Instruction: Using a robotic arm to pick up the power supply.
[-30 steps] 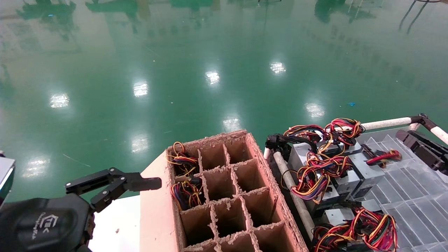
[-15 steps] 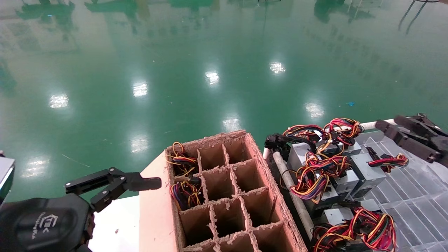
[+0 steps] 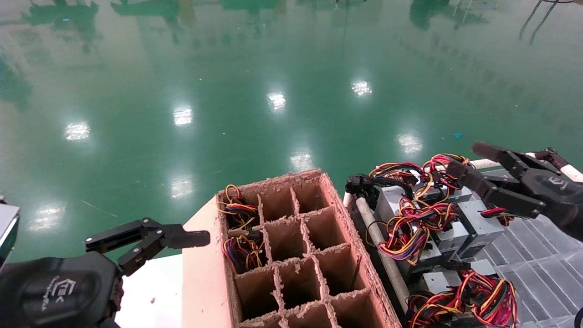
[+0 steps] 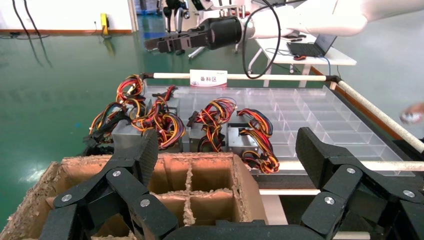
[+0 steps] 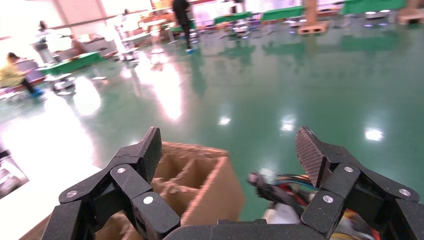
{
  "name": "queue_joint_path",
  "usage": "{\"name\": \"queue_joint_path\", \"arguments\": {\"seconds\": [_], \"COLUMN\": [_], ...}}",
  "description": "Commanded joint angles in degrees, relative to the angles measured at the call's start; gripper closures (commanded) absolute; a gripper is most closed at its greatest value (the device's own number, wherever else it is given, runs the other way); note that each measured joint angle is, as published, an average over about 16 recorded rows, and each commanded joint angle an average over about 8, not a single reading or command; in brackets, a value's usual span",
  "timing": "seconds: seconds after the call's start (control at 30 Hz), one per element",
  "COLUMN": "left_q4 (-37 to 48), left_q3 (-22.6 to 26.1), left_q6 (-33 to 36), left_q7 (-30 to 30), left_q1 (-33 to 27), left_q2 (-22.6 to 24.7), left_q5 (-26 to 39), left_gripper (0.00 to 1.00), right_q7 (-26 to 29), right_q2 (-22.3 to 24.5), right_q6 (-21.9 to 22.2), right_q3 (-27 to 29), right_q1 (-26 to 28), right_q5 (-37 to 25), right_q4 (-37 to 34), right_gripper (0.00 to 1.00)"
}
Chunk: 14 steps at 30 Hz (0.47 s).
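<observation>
Several silver-grey power supplies [image 3: 476, 224] with red, yellow and black wire bundles [image 3: 410, 228] lie on a clear tray, and also show in the left wrist view [image 4: 240, 141]. My right gripper [image 3: 468, 160] hangs open above the far end of that pile, touching nothing. In its own view it [image 5: 230, 150] frames blurred wires [image 5: 282, 186] with nothing between the fingers. The left wrist view catches it high at the back [image 4: 170, 43]. My left gripper [image 3: 191, 238] is parked open beside the cardboard box, with its jaws wide apart [image 4: 227, 155].
A brown cardboard divider box [image 3: 337, 214] stands in the middle, and wire bundles [image 3: 241, 253] fill two of its left cells. A clear compartment tray [image 3: 542, 259] with a white pipe rail [image 3: 501, 160] holds the power supplies. Green floor lies beyond.
My right gripper has swung in from the right edge, leftward and slightly up, to a spot over the far power supplies. The left arm has not moved.
</observation>
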Motion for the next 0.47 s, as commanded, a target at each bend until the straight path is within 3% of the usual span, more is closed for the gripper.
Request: {"name": "queue_joint_path", "arguments": {"seconds": [0.03, 0.47], "left_q4": [0.0, 0.0], "left_q3": [0.0, 0.02], "left_q6": [0.0, -0.01], "left_q7": [0.0, 0.01], "left_q1": [0.0, -0.01], "left_q2": [0.0, -0.01], "left_q5": [0.0, -0.01], "left_gripper": [0.0, 0.0], "right_q7": [0.74, 5.01], "right_q2": [0.1, 0.66], "right_q6": [-0.16, -1.1], "right_q3": [0.32, 2.17], "right_q1": [-0.54, -3.66], "right_q5": [-0.28, -1.9], "right_q4": [2.39, 16.17], "right_gripper": [0.0, 0.0]}}
